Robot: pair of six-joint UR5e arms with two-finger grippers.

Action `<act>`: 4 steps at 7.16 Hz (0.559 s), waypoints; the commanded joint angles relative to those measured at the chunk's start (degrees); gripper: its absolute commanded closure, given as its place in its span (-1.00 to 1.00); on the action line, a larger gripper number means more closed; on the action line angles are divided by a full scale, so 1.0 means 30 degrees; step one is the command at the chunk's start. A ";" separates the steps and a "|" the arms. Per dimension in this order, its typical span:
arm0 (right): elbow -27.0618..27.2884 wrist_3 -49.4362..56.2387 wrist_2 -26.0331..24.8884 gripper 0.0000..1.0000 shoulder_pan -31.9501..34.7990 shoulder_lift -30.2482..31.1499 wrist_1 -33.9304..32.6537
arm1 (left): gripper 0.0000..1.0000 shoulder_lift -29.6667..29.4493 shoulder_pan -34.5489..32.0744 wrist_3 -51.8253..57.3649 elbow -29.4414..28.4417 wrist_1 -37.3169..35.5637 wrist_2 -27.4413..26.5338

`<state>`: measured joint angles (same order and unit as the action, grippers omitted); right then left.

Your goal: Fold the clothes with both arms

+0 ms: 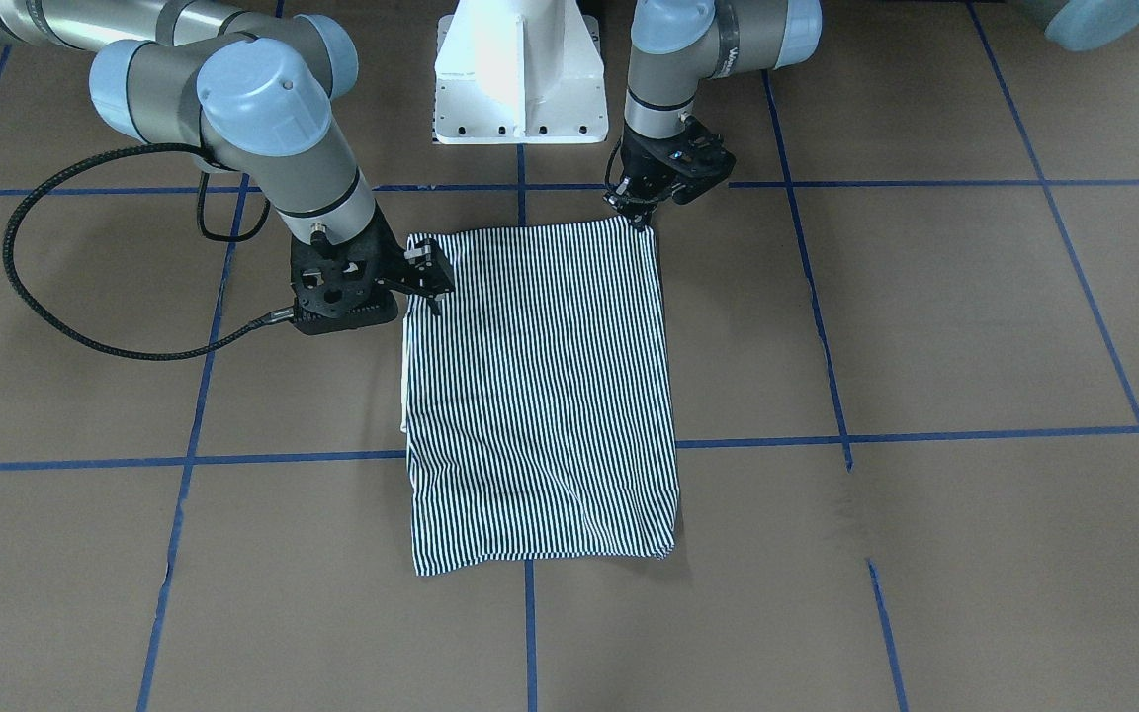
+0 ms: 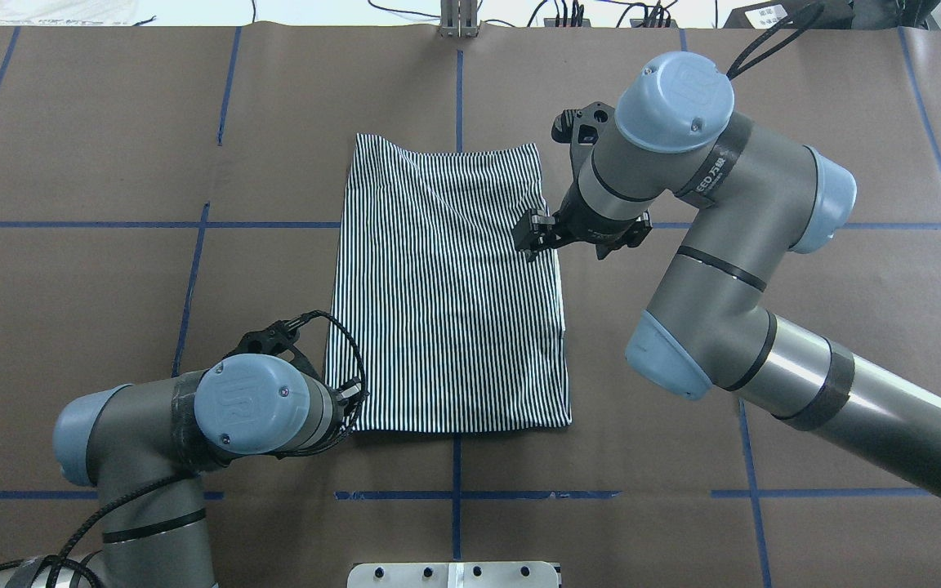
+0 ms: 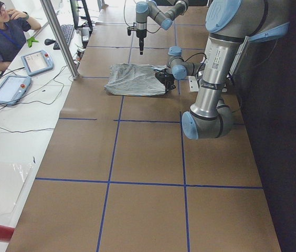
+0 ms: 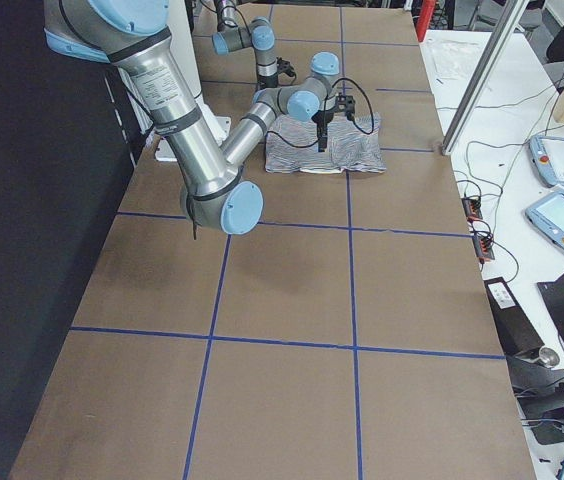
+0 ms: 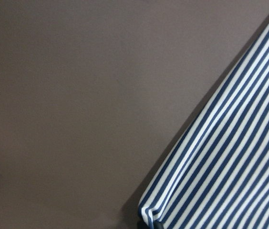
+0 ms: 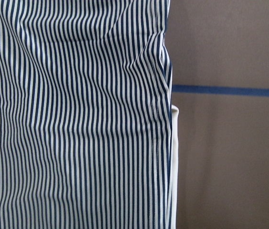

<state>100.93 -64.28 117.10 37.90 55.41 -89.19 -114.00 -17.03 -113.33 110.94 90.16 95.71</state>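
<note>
The striped shirt (image 1: 540, 396) lies flat on the brown table as a folded rectangle (image 2: 450, 302), with a sliver of cream collar (image 6: 175, 157) showing at its right edge. My left gripper (image 1: 641, 216) is down at the shirt's near left corner (image 2: 350, 400). In the left wrist view that corner (image 5: 149, 217) is bunched at the bottom edge, as if pinched, so this gripper looks shut on it. My right gripper (image 1: 428, 279) hovers over the shirt's right edge (image 2: 534, 238), fingers apart and holding nothing. The right wrist view shows only cloth and table.
The white pedestal base (image 1: 518, 79) stands behind the shirt's near edge. A black cable (image 1: 36, 287) loops in the air beside the right arm. Blue tape lines (image 1: 530, 633) grid the brown surface. A person (image 3: 1, 31) sits at a side desk with control pendants (image 3: 35, 60).
</note>
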 commanded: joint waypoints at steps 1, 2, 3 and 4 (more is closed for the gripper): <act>0.1537 -0.7332 -0.0215 -1.00 -0.1901 0.0541 0.0023 | 1.00 0.0033 0.0022 0.1209 0.0285 -0.0259 0.0002; 0.2008 -1.0271 -0.1376 -1.00 -0.3041 0.0689 -0.0006 | 1.00 0.0033 0.0022 0.1273 0.0169 -0.0259 0.0002; 0.2099 -1.3200 -0.3563 -1.00 -0.4677 0.0661 -0.0065 | 1.00 0.0033 0.0022 0.1273 0.0081 -0.0259 -0.0027; 0.2013 -1.6362 -0.4397 -1.00 -0.5592 0.0661 -0.0094 | 1.00 0.0033 0.0022 0.1273 0.0080 -0.0230 -0.0028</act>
<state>106.79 -101.26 108.53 25.51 57.32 -89.33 -113.91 -16.97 -109.64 111.30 89.41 95.66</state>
